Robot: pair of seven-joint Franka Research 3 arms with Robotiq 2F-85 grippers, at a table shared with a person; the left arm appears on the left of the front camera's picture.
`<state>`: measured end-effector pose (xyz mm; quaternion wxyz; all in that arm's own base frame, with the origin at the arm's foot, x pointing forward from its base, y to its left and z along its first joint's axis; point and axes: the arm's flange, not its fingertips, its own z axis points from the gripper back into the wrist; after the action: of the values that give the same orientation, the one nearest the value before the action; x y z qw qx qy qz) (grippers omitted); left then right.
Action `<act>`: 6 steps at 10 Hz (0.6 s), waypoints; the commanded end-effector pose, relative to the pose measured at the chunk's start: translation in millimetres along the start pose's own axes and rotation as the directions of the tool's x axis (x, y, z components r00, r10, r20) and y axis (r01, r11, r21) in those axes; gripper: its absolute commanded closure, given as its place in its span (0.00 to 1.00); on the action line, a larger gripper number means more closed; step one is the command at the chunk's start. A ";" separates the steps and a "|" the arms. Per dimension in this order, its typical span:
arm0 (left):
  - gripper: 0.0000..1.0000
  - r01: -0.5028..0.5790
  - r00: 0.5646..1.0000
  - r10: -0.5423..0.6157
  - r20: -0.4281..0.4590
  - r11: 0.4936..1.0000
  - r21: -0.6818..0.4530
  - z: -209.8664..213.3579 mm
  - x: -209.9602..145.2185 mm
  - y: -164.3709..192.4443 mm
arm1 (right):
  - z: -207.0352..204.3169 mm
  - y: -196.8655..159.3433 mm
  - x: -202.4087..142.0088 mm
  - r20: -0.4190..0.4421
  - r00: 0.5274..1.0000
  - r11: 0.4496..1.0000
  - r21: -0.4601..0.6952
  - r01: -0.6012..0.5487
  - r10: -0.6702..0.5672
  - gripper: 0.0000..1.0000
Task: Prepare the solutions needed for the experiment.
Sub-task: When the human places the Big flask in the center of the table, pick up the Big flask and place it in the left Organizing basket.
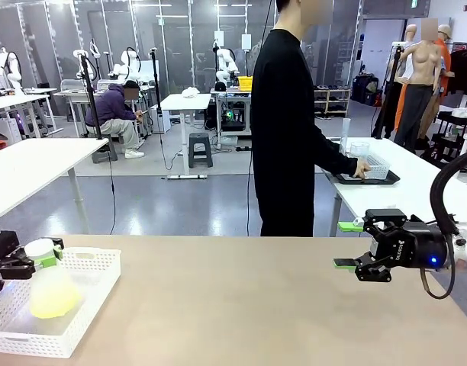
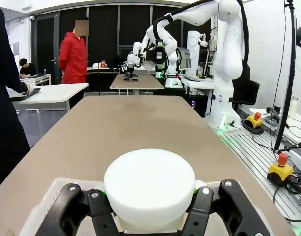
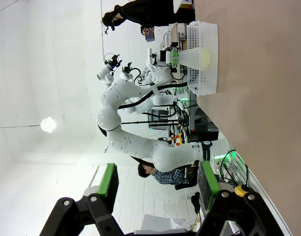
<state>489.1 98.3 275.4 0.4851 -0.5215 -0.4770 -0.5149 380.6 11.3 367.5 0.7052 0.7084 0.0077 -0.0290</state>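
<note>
Found the bottle (image 1: 50, 286) with the yellow-green liquid (image 1: 53, 299) at the robot's far left, standing upright with its long axis vertical, inside the white basket (image 1: 96, 263). Gripped at the neck just under the white cap (image 2: 149, 182) by the left gripper (image 1: 35, 258), jaws pinching from both sides. Hung well apart over bare table (image 1: 241, 305): the right gripper (image 1: 345, 245), jaws spread and empty, pointing toward the bottle. Clearly nearer, then, the left arm.

One flask (image 1: 50, 293) of yellow-green solution, one white basket (image 1: 96, 282), two grippers, several people (image 1: 291, 130)
</note>
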 end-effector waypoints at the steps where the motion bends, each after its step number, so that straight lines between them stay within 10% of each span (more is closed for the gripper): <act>1: 1.00 0.023 1.000 -0.023 0.018 1.000 -0.001 -3.5 -4.5 12.9 | -0.9 0.5 -0.6 0.008 1.000 1.000 0.007 0.001 -0.001 0.18; 4: 1.00 0.040 0.999 -0.041 0.000 0.999 -0.030 -3.5 -14.7 17.3 | -0.9 0.5 -0.6 0.008 1.000 1.000 0.007 0.001 -0.001 0.18; 6: 0.58 0.015 1.000 -0.015 -0.001 0.998 -0.058 -4.9 -16.7 17.0 | -0.9 0.5 -0.6 0.008 1.000 1.000 0.007 0.001 -0.001 0.18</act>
<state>501.9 92.0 265.5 0.4763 -0.5284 -0.4703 -0.5222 380.6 11.3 367.5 0.7052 0.7084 0.0077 -0.0290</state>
